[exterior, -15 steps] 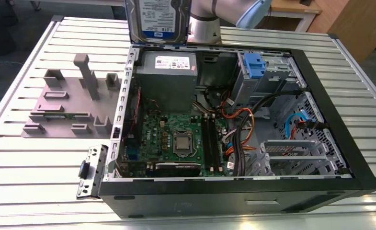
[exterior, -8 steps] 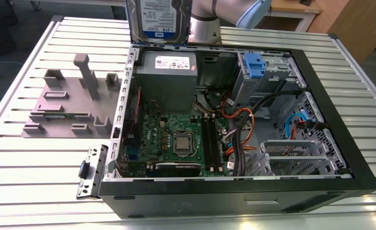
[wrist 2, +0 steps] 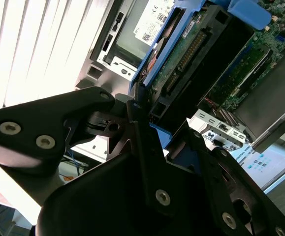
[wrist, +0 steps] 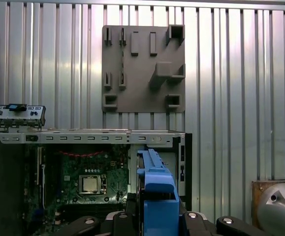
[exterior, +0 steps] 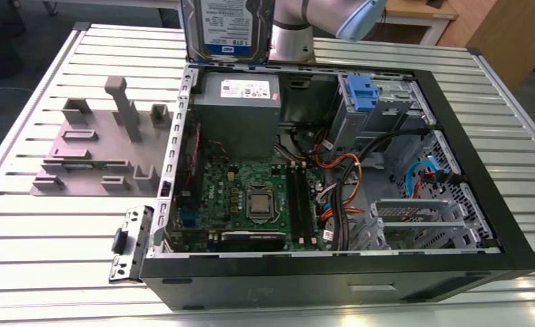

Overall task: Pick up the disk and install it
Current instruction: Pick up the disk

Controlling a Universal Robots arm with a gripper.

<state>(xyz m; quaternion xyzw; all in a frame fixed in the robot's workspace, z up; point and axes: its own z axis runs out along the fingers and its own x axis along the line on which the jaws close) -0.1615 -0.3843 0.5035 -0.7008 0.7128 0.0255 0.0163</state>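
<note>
Black fingers [wrist 2: 141, 132] of the gripper [wrist 2: 168, 135] clamp the blue bracket [wrist: 154, 187] framing the disk [wrist 2: 201, 44], which the exterior view shows held upright over the open computer case [exterior: 340, 276]. Judged rigid, fairly heavy and shock-sensitive, it is best held by the bracket sides, clear of its exposed circuit board [wrist 2: 174, 69].

Ribbed silver metal table [exterior: 58, 272], open black computer case [exterior: 340, 279] lying on its side across the middle, flat grey fixture plate [exterior: 85, 153] with upright holders just beside it on the exterior view's left, small metal bracket [exterior: 129, 245] just beside the case's near corner.
</note>
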